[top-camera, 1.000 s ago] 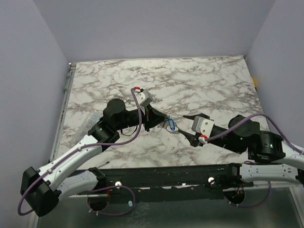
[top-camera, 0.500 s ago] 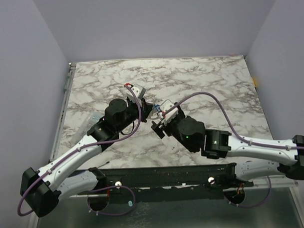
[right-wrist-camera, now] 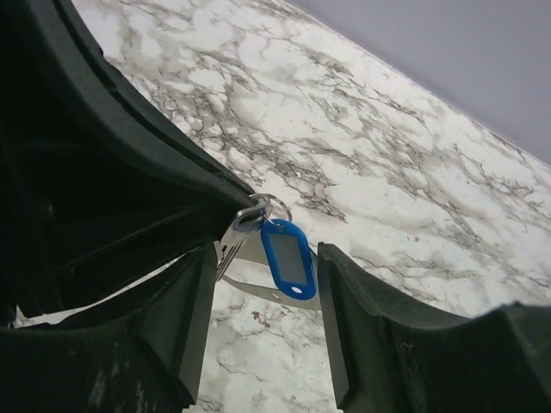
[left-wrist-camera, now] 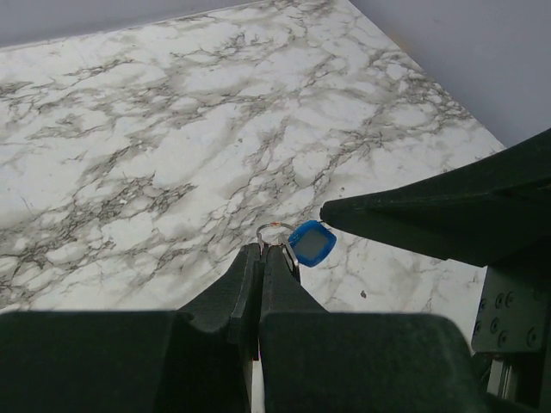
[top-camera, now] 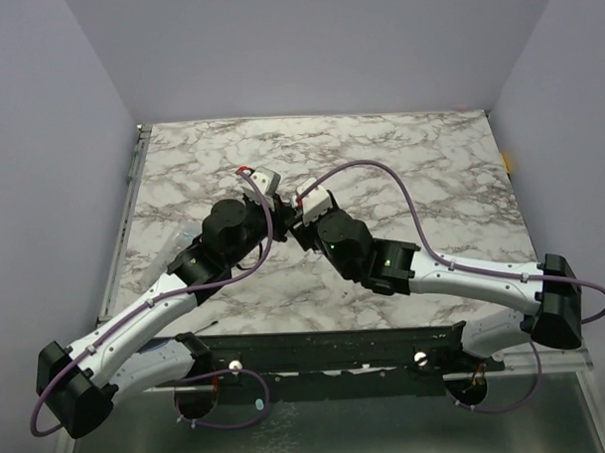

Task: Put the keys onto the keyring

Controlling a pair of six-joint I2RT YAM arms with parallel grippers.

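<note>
My left gripper (left-wrist-camera: 261,251) is shut, pinching silver keys (right-wrist-camera: 231,243) by their heads above the marble table. A thin wire keyring (left-wrist-camera: 274,228) pokes out past its tips. A bright blue plastic head (right-wrist-camera: 288,256) hangs from that keyring (right-wrist-camera: 275,205). My right gripper (right-wrist-camera: 267,297) stands open, with the blue piece in the gap between its fingers (right-wrist-camera: 185,318), touching neither. One of its fingers reaches in from the right in the left wrist view, its tip close beside the blue piece (left-wrist-camera: 312,243). In the top view both grippers meet tip to tip (top-camera: 290,215) over the table's middle.
A clear plastic packet (top-camera: 180,239) lies on the table left of the left arm. The marble table (top-camera: 430,172) has grey walls at the back and sides. The right arm's purple cable (top-camera: 380,174) arcs over the table.
My right arm swung in from the right and now brackets the blue piece with its jaws. The left gripper shifted slightly up and to the left, still shut.
</note>
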